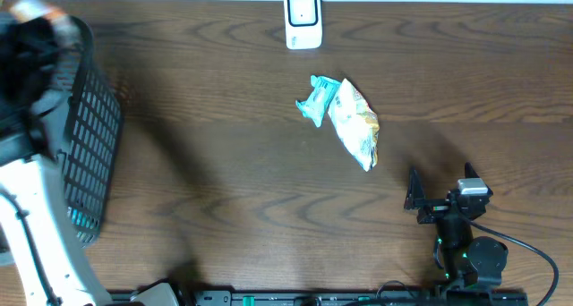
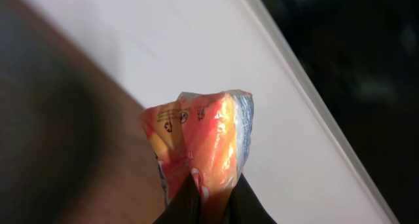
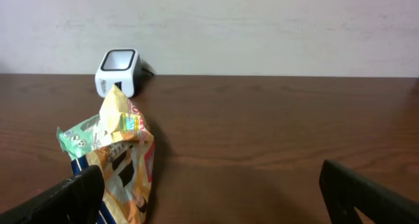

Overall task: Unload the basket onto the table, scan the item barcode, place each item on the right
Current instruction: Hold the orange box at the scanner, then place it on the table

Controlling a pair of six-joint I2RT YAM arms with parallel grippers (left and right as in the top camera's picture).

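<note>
My left gripper point(image 2: 211, 194) is shut on an orange and red snack packet point(image 2: 203, 139), which sticks up from between its dark fingers. From overhead this arm is a blur at the far left, with the orange packet point(image 1: 52, 16) above the basket. The white barcode scanner point(image 1: 303, 20) stands at the table's far edge in the middle, and the right wrist view has the scanner point(image 3: 118, 69) at upper left. My right gripper point(image 1: 440, 182) rests low at the front right, open with nothing between its fingers, right of a yellow snack bag point(image 3: 124, 165). No barcode shows on the held packet.
A black mesh basket point(image 1: 89, 136) stands at the table's left edge under the left arm. A teal packet point(image 1: 317, 99) and the yellow snack bag point(image 1: 356, 125) lie together in front of the scanner. Bare brown tabletop point(image 1: 233, 181) spans the space between basket and right arm.
</note>
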